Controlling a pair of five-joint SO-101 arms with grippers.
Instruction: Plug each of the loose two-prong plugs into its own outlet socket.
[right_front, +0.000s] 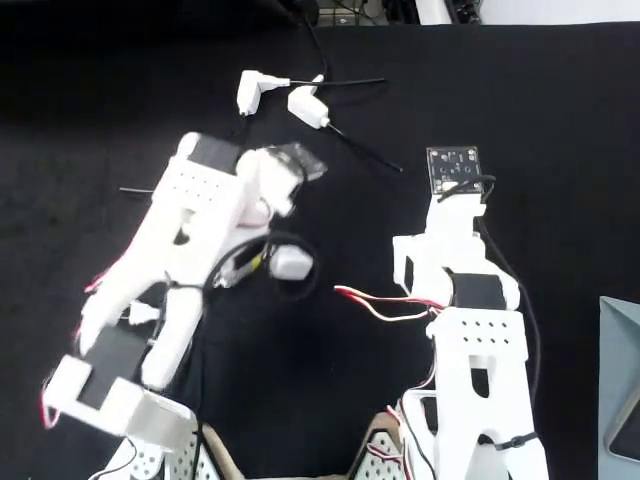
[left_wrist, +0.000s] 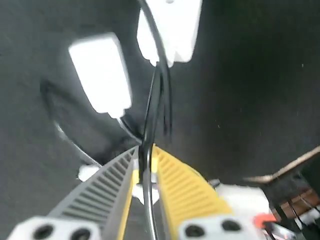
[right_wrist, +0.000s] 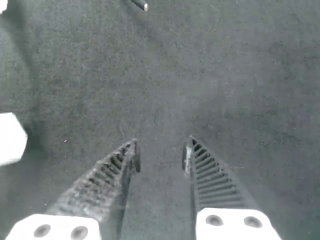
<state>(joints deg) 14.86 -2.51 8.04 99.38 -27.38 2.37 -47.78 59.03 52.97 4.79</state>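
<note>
2 claws differ: left gripper (left_wrist: 145, 150) clenched on a black cable (left_wrist: 154, 95), probably to steer its white plug (left_wrist: 172, 30), right gripper (right_wrist: 161, 145) released above the black cloth (right_wrist: 225, 75), apparently waiting.

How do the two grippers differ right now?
The left gripper is shut on a black cable; the right gripper is open and holds nothing. The left gripper has white blocks close ahead of it; the right gripper has mostly bare cloth ahead. Both have ribbed fingers and point down at the table.
</note>
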